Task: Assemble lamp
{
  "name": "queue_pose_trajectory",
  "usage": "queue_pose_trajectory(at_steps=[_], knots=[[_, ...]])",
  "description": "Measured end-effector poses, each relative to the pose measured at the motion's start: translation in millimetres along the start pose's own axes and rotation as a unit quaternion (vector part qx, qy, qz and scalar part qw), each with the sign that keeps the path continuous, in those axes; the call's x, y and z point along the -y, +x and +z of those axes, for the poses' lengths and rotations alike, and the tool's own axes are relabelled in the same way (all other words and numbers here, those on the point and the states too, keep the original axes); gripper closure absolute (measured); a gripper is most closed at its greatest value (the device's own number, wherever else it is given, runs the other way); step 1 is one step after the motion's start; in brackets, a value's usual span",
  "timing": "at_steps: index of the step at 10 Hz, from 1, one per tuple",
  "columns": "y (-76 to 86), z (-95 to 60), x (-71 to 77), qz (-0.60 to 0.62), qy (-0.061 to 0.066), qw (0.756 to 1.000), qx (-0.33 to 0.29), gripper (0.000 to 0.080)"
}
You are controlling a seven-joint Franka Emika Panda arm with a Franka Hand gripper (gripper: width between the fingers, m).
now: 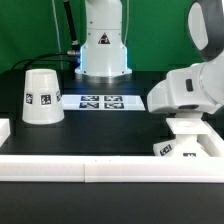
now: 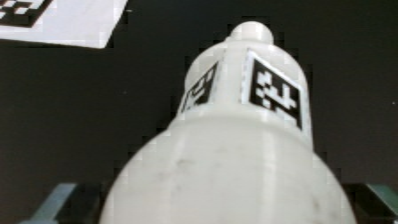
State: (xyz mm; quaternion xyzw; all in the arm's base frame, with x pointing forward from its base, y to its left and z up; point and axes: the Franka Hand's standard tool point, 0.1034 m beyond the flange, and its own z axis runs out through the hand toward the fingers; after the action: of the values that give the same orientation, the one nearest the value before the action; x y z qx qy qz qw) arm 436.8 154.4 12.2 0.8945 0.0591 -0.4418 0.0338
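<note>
In the wrist view the white bulb [image 2: 231, 150] fills the frame, its neck with two square tags pointing away from the camera. My gripper [image 2: 214, 208] is shut on the bulb's round body, with one finger [image 2: 61, 203] showing on each side. In the exterior view the gripper [image 1: 186, 124] hangs at the right, just above the low blocky base [image 1: 186, 149]; the bulb is partly hidden there by the hand. The cone shade [image 1: 41, 96] stands wide end down at the exterior view's left, apart from the gripper.
The marker board [image 1: 100, 101] lies flat on the black table between the shade and the base; its corner shows in the wrist view [image 2: 54, 22]. White border blocks [image 1: 90, 166] run along the front edge. The arm's own pedestal [image 1: 103, 50] stands at the back.
</note>
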Motion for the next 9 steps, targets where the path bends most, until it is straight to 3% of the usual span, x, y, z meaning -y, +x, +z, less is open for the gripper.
queue_pose_trajectory(at_steps=[2, 9], knots=[[-3.7, -8.6, -8.9, -0.053, -0.019, 0.998, -0.009, 0.0222], [-51.5, -76.6, -45.0, -0.101, 0.000, 0.995, -0.023, 0.0220]])
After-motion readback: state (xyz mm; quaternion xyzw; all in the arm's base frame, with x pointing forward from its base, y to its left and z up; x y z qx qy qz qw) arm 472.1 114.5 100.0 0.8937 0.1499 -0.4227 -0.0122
